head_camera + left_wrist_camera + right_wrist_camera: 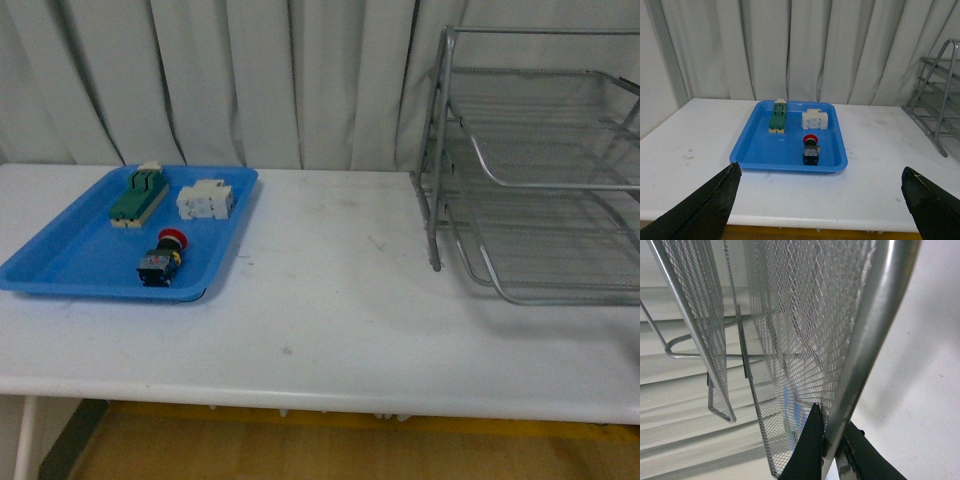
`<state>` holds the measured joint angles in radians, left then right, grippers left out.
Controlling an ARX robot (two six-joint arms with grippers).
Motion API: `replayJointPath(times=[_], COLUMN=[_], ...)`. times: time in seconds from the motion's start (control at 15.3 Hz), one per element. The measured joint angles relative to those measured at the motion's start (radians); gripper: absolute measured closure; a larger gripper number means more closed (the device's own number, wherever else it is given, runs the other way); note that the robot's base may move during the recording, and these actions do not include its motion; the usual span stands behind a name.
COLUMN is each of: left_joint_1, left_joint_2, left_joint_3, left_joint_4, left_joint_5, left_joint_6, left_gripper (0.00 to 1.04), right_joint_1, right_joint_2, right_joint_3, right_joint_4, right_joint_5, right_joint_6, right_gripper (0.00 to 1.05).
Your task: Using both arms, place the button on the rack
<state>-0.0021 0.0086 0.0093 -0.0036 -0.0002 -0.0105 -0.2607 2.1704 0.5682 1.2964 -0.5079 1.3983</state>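
The button (161, 259), with its red cap and black body, lies in the near part of a blue tray (60, 262) on the left of the white table; the left wrist view also shows the button (810, 149). My left gripper (822, 200) hangs open well short of the tray, nothing between its black fingers (705, 207). The silver wire-mesh rack (540, 170) stands at the right. My right gripper (832, 447) is shut on a tube of the rack (865, 345), its fingers (807, 450) pinching the frame. Neither arm shows in the front view.
A green-and-cream terminal block (138, 195) and a white blocky component (206, 200) lie at the back of the blue tray. Grey curtains (250, 80) hang behind the table. The table's front edge (300, 395) runs close below.
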Motion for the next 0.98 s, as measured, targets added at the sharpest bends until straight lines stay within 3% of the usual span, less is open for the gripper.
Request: replayJointPath(times=[0.26, 0.46, 0.52, 0.72, 0.98], left_joint_1=[0.0, 0.0, 0.0, 0.0, 0.0], left_joint_2=[0.0, 0.0, 0.0, 0.0, 0.0], left_joint_3=[0.0, 0.0, 0.0, 0.0, 0.0], left_joint_4=[0.0, 0.0, 0.0, 0.0, 0.0], left_joint_5=[0.0, 0.0, 0.0, 0.0, 0.0], left_joint_6=[0.0, 0.0, 0.0, 0.0, 0.0], left_gripper=[0.07, 0.07, 0.07, 0.07, 0.07], right_joint_1=[-0.029, -0.044, -0.049, -0.048, -0.076], right_joint_2=[-0.085, -0.153, -0.189, -0.262, -0.214], right_joint_3=[-0.172, -0.173, -0.173, -0.196, -0.282], right_joint_4=[-0.002, -0.016, -0.021, -0.01, -0.012], right_joint_5=[-0.042, -0.05, -0.061, -0.061, -0.071], right_joint_6=[-0.014, -0.042, -0.037, -0.017, -0.011], right_gripper=[1.0, 0.64, 0.46, 0.05, 0.06])
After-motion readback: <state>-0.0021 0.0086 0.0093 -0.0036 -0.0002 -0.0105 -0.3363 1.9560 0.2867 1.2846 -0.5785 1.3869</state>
